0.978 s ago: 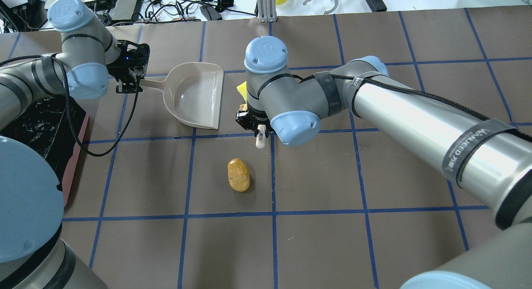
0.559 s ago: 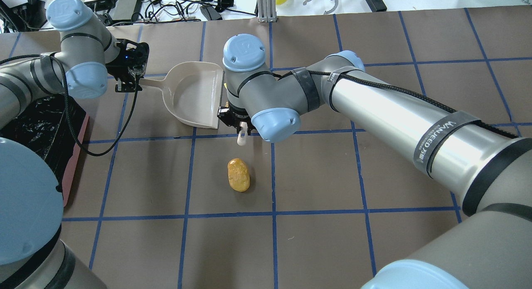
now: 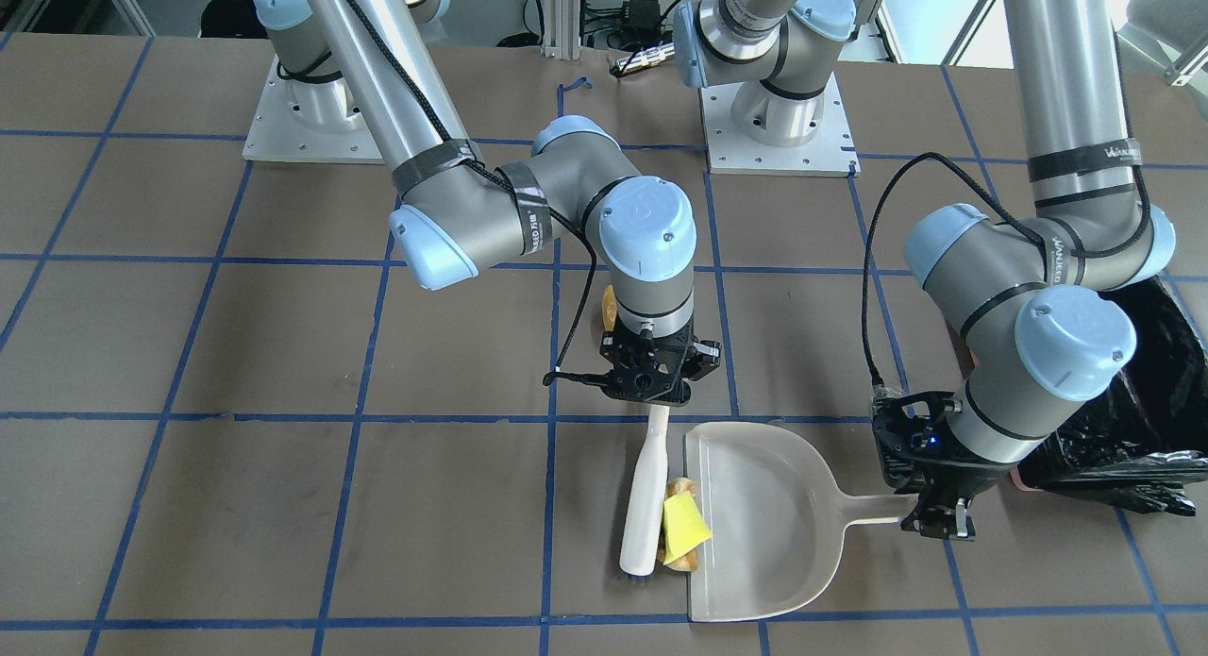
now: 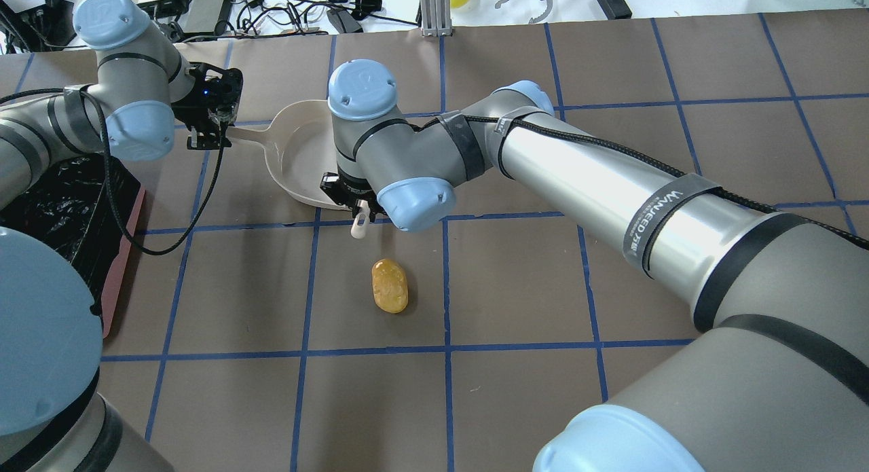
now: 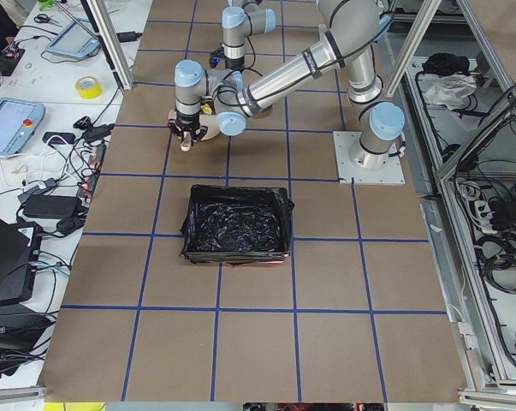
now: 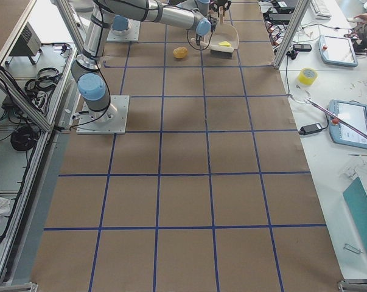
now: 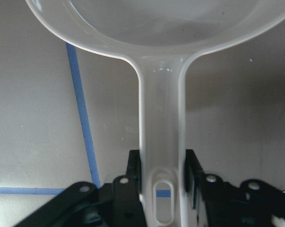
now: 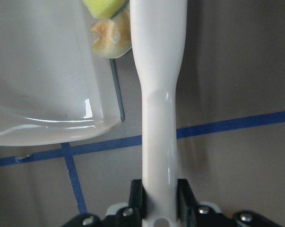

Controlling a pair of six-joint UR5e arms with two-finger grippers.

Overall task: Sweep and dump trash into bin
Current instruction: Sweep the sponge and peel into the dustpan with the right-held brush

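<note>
Right hand (image 3: 658, 403) is clamping brush (image 3: 645, 500), sponge block (image 3: 683, 526) sitting beyond it at dustpan (image 3: 764, 543) lip, front view showing it, right arm (image 4: 421, 153) blocking it overhead.

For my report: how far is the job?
Done: black-lined pink bin looks empty. In hand: right hand presses yellow sponge block and tan ring with white brush against the beige plastic dustpan that left hand holds. Left: golden oval roll, then dumping.

yellow-green sponge block (image 3: 684, 527) + tan bagel ring (image 3: 679, 491): touching, at dustpan (image 3: 774, 533) lip | golden roll (image 4: 389, 286): lying well apart | bin (image 5: 237, 192): upright, black-lined
</note>
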